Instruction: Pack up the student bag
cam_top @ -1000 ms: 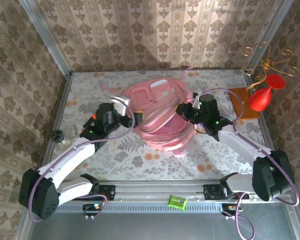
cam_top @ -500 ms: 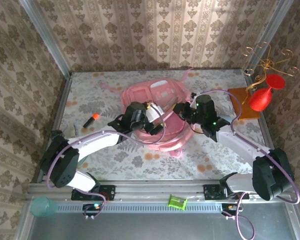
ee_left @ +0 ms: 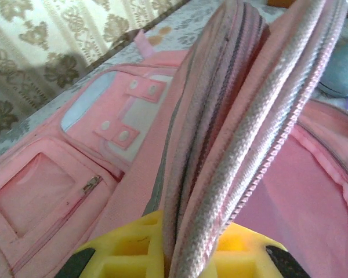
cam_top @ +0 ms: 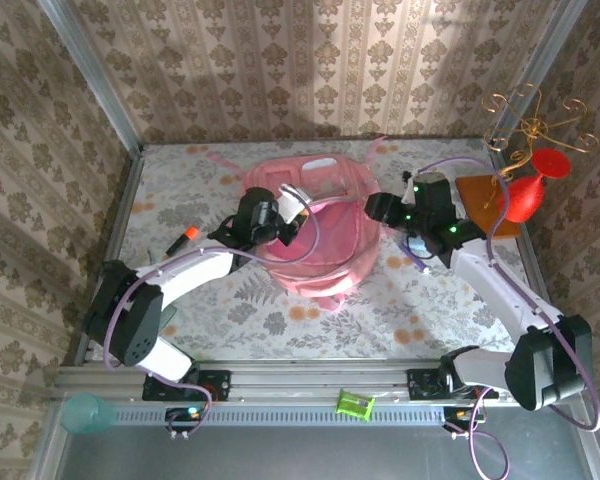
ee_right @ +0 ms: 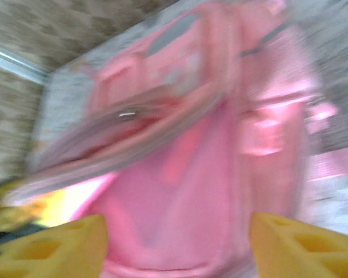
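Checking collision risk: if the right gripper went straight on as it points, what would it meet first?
Probably the student bag: its pink fabric lies dead ahead of the right gripper; blur leaves depth unclear.

place: robot lab booth dressed up like a home | giveaways: damask wallpaper (cam_top: pixel 310 60) inside a bare aluminium frame (cam_top: pixel 88 72), floral tablecloth (cam_top: pixel 280 318), arms (cam_top: pixel 180 278) on a rail (cam_top: pixel 310 380)

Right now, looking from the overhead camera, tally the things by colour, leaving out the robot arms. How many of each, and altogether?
Pink: 1, student bag
Red: 1, vase
Gold: 1, wire stand
Orange-brown: 1, board
Green: 1, block on the front rail
Teal: 1, cup
Black with orange tip: 1, marker
Total: 7
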Robot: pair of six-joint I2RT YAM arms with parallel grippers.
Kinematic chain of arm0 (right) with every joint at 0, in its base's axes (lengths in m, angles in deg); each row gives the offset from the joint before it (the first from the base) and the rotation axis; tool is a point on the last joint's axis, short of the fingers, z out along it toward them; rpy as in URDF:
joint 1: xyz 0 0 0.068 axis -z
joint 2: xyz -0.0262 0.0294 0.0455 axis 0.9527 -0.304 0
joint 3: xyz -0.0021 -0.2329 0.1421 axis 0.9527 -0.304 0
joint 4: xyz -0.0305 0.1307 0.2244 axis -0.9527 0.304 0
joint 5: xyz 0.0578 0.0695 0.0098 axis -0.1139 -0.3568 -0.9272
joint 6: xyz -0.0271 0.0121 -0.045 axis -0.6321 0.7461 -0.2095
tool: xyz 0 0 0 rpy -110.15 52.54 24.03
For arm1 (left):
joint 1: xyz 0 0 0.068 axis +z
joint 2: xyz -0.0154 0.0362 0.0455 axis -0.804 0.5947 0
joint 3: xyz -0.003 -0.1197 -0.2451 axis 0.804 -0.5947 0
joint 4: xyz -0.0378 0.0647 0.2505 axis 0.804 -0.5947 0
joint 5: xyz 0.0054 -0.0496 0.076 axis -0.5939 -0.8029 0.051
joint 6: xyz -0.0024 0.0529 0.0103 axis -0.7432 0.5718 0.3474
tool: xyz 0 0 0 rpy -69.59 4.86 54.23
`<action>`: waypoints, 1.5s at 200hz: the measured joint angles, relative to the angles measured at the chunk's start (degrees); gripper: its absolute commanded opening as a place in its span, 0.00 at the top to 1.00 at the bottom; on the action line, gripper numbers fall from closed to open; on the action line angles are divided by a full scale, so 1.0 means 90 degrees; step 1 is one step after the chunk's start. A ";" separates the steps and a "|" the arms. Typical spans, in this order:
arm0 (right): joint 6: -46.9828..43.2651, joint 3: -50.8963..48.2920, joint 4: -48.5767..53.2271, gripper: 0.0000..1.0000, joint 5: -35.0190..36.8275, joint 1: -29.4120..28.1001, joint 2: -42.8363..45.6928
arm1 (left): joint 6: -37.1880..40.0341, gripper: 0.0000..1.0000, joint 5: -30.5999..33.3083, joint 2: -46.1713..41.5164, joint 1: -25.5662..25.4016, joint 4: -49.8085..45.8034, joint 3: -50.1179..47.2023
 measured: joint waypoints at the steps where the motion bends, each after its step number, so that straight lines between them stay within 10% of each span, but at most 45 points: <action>1: -0.0068 0.0019 0.0051 0.17 0.0053 0.0036 -0.0012 | -0.0017 1.00 -0.0005 -0.0007 0.0012 -0.0002 0.0000; 100: -0.2011 0.2310 0.1746 0.00 0.1137 0.1576 -0.4095 | -0.1008 1.00 -0.0124 -0.0126 0.0393 -0.0148 0.0002; 300: -0.1501 0.0401 0.2125 0.02 0.0430 0.2293 -0.2528 | -0.1280 1.00 -0.0306 -0.0189 0.0508 -0.0231 0.0002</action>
